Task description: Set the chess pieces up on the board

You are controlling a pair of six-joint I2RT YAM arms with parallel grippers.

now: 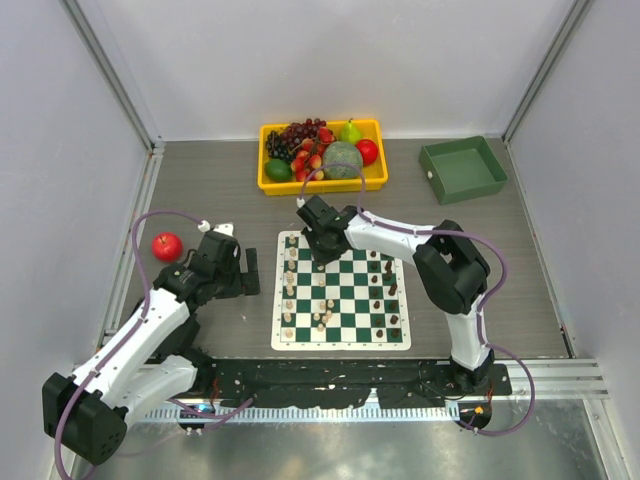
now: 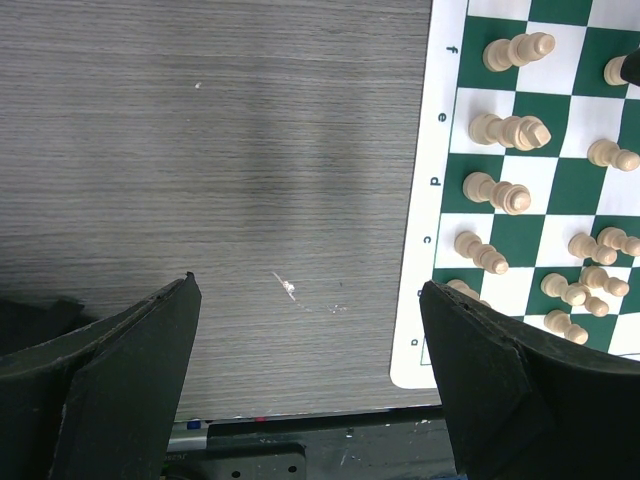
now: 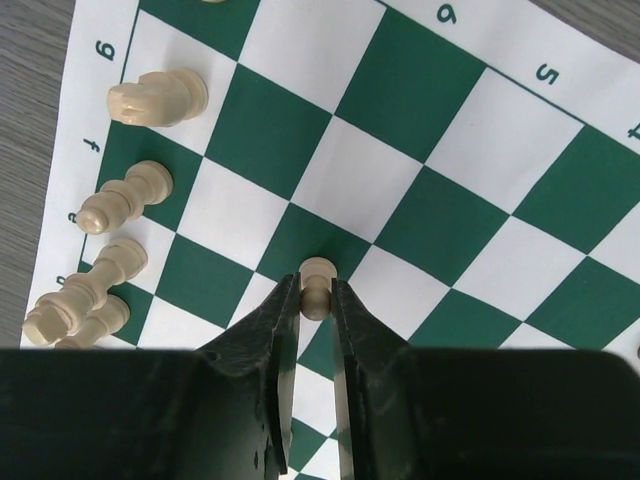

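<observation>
Near the board's (image 3: 420, 120) lettered edge: gripping a cream pawn (image 3: 317, 272) upright in the right gripper (image 3: 315, 300), for seating on a green square; holding left gripper (image 2: 310, 290) wide beside it, clear.

Our right gripper (image 1: 322, 250) hangs over the board's (image 1: 340, 344) far-left squares. Our left gripper (image 1: 250, 272) waits just beside its left edge.

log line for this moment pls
right pincer shut on small cream pawn | left pincer open above grey table beside green-white checked board
</observation>
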